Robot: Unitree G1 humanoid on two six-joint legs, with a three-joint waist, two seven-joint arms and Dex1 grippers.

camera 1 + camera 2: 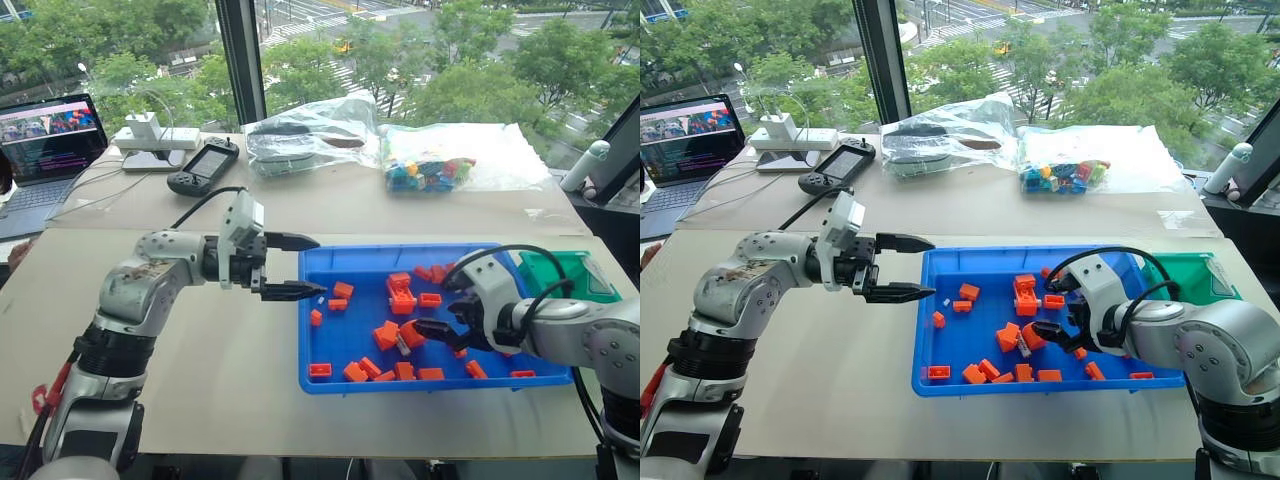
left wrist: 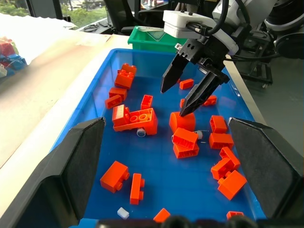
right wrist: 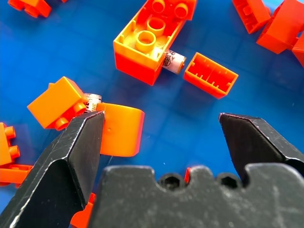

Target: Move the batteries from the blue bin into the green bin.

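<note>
Right claw (image 3: 161, 137) spread wide, angled down over bricks in blue bin (image 1: 330, 375); left claw (image 1: 305, 266) spread, level.

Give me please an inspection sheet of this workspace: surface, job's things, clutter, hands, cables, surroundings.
Surface: pale table.
Job's things: blue bin holds orange bricks; a battery lies partly under a brick; green bin stands at the blue bin's far right corner.
Clutter: bag of coloured bricks, game controller, laptop.
Hands: left hand open at the blue bin's left rim; right hand open above the bricks.
Cables: black cable on the left arm.
Surroundings: windows, trees outside.
</note>
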